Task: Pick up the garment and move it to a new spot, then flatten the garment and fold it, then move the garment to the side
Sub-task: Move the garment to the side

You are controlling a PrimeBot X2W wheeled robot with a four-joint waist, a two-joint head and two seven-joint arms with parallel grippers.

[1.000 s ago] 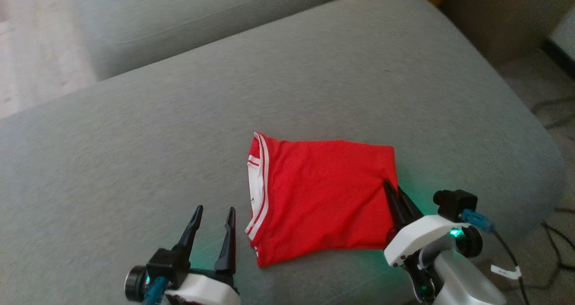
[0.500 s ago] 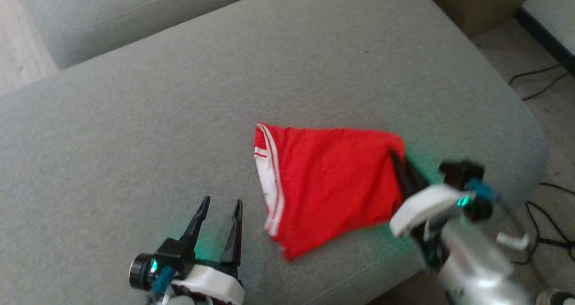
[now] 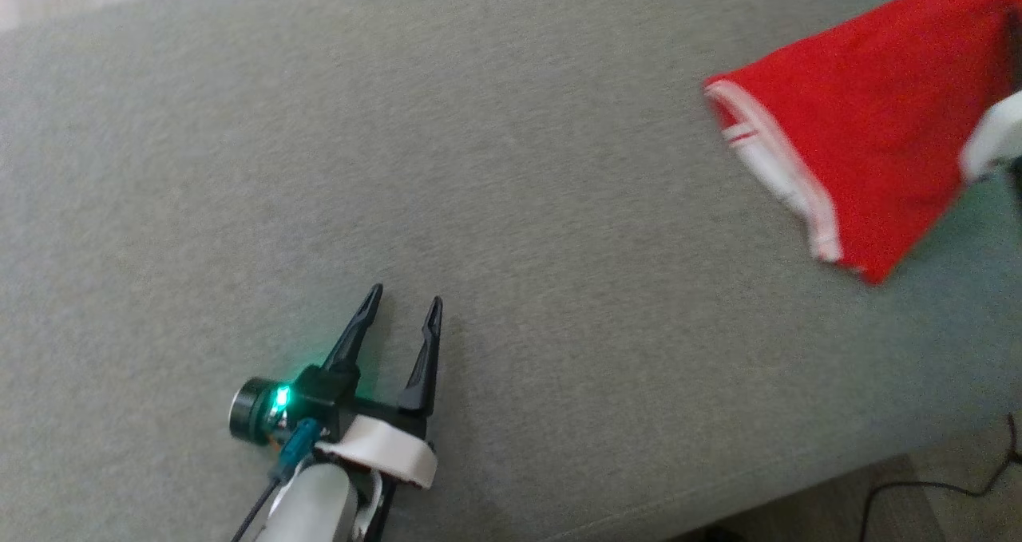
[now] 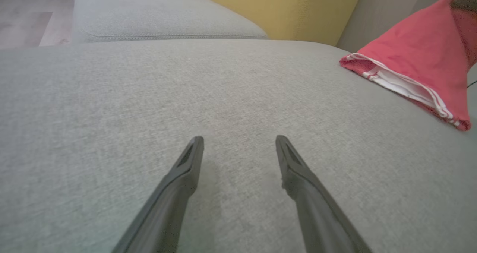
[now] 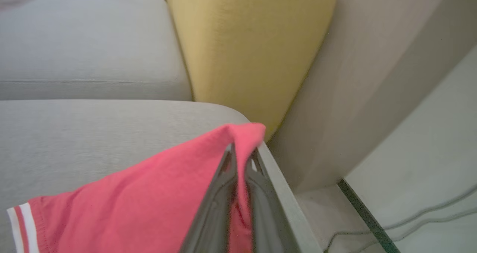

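Note:
The garment (image 3: 870, 135) is a folded red piece with white striped trim, hanging in a drooping triangle at the upper right of the head view, its lower corner near the cushion. My right gripper (image 5: 243, 154) is shut on the garment (image 5: 149, 201) near its top corner, with red cloth pinched between the two dark fingers. In the left wrist view the garment (image 4: 421, 63) hangs off to the right. Low over bare cushion at the lower left, my left gripper (image 3: 403, 298) stands open with nothing between its fingers (image 4: 186, 163).
The grey sofa cushion (image 3: 479, 167) spreads under both arms; its front edge runs along the lower right, with floor and a black cable (image 3: 942, 490) beyond. A yellow cushion (image 5: 246, 48) and a second grey cushion (image 5: 85, 44) stand behind. A pale wall (image 5: 372, 89) lies to the right.
My right gripper has lifted the garment off the cushion and carried it to the right. The head camera has also turned, shifting the picture. The left gripper stays open in place.

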